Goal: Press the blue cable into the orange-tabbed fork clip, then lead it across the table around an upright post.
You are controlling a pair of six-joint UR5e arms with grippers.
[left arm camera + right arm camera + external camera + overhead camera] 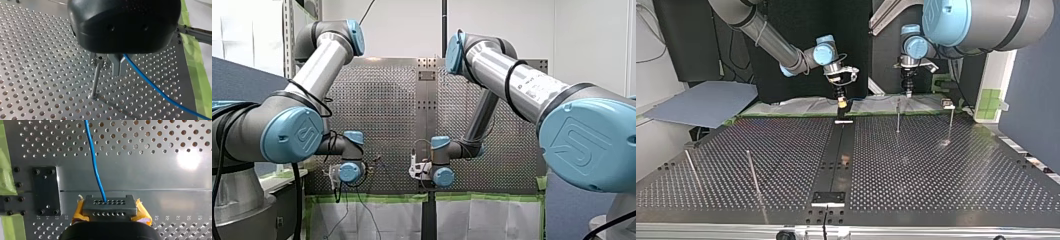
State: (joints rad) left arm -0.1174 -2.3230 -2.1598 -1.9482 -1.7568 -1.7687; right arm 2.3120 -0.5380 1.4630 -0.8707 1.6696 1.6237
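Small numbers, 23 and 22 among them, are engraved on the table (160, 180).

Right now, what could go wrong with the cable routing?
My left hand sits right at the upright post: a sideways move may bend it. The blue cable passes beside the post, not around it, and could slip over its top. Tension may pull it from my right hand.
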